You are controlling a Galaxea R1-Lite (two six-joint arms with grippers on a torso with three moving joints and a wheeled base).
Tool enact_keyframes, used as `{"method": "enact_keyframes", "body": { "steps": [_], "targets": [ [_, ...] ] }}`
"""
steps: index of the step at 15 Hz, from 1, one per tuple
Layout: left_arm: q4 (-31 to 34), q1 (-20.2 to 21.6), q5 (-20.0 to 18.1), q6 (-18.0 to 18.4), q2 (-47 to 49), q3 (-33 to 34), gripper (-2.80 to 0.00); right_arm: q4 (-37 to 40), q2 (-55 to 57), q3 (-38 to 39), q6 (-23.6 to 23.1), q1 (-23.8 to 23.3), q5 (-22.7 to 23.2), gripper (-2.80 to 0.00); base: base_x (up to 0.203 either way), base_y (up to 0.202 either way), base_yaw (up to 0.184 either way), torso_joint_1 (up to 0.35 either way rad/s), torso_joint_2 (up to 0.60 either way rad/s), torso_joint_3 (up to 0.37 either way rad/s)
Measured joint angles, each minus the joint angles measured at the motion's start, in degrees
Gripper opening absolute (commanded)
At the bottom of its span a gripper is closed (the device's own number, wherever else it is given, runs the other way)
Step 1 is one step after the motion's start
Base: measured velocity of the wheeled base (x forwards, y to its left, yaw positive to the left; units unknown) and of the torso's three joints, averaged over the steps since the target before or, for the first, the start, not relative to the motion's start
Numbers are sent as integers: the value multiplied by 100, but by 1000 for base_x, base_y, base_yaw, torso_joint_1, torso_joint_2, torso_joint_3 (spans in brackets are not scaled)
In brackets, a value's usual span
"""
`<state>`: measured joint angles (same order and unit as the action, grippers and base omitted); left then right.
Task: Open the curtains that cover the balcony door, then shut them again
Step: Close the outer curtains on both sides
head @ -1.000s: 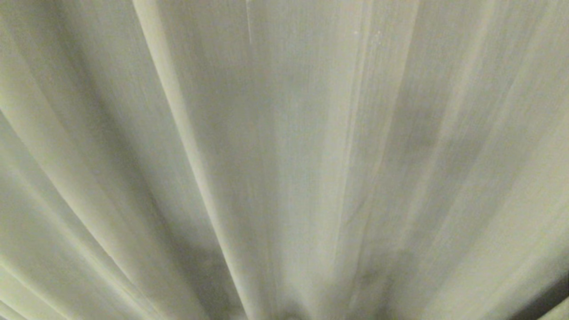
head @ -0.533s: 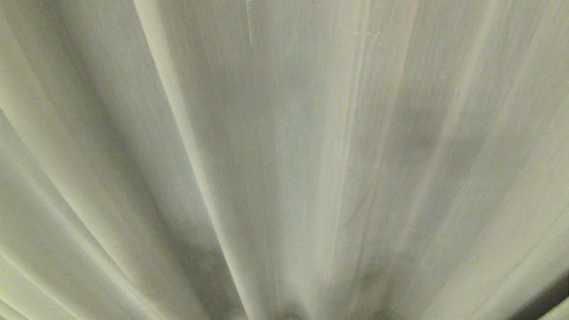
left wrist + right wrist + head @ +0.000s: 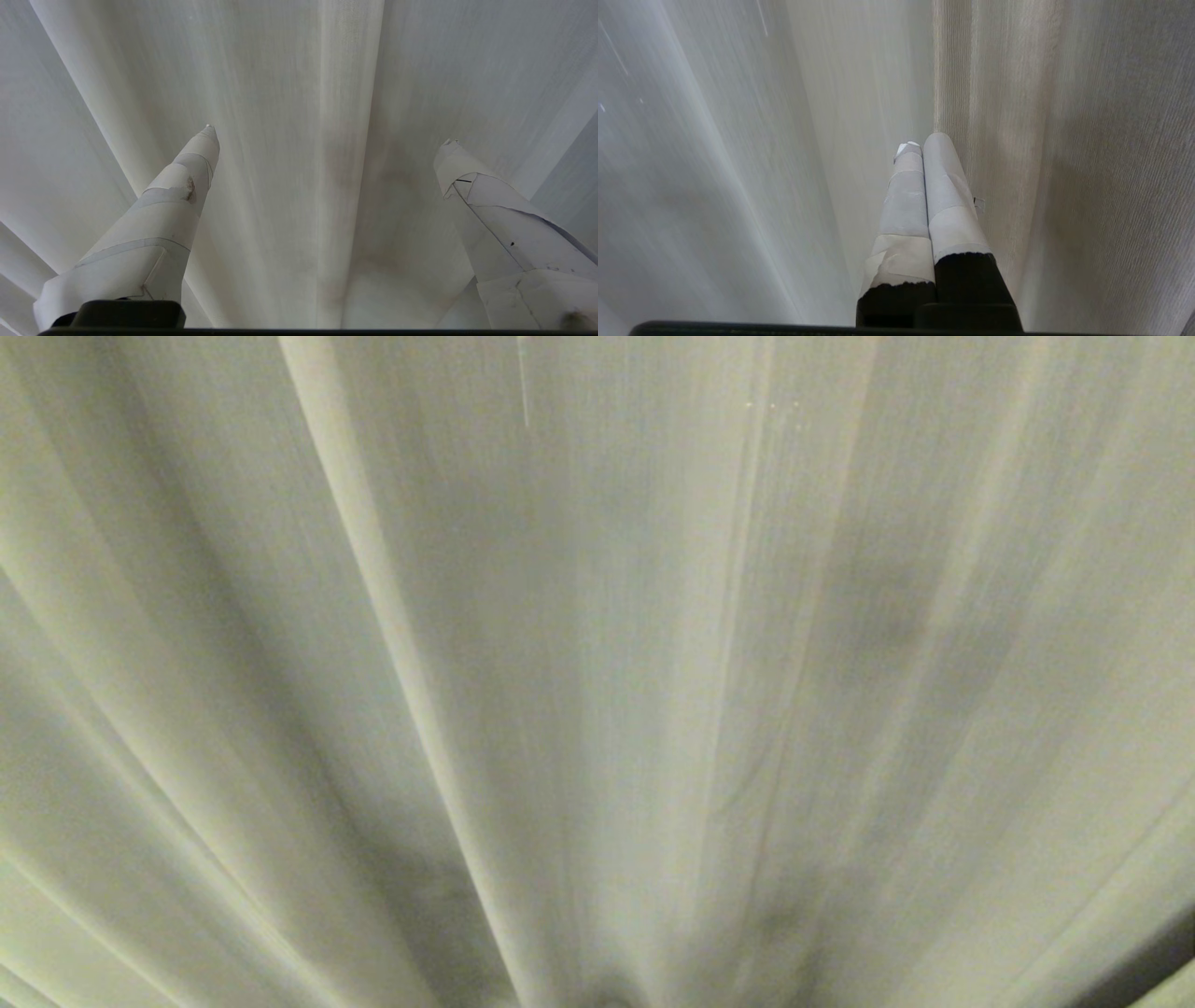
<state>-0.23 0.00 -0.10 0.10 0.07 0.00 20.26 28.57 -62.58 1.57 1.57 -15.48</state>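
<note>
The curtains [image 3: 597,672] are hanging shut, filling the head view. The left gripper [image 3: 327,135] is pointing at the pleats, fingers [image 3: 187,177] spread wide. The right gripper [image 3: 920,142] is sitting beside a hemmed edge [image 3: 952,70], fingers pressed together, pinching nothing.

In all three views only the curtains [image 3: 597,672] can be seen. The cream fabric hangs in long pleats and fills each view from edge to edge. No floor, table or shelf shows under the curtains, and what carries them above is outside the views, so it cannot be told what lies on it. At the lower right corner of the head view, beside the curtains, there is a small dark patch [image 3: 1153,971]; what it is cannot be told.
</note>
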Motion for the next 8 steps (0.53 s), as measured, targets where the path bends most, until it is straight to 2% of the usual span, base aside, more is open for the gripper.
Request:
{"method": "enact_keyframes", "body": {
  "steps": [8],
  "targets": [
    [-6, 0, 0, -2, 0, 0, 0, 634, 314, -672, -4, -43, -24, -280, 0, 0, 0, 0, 0, 0]
  ]
}}
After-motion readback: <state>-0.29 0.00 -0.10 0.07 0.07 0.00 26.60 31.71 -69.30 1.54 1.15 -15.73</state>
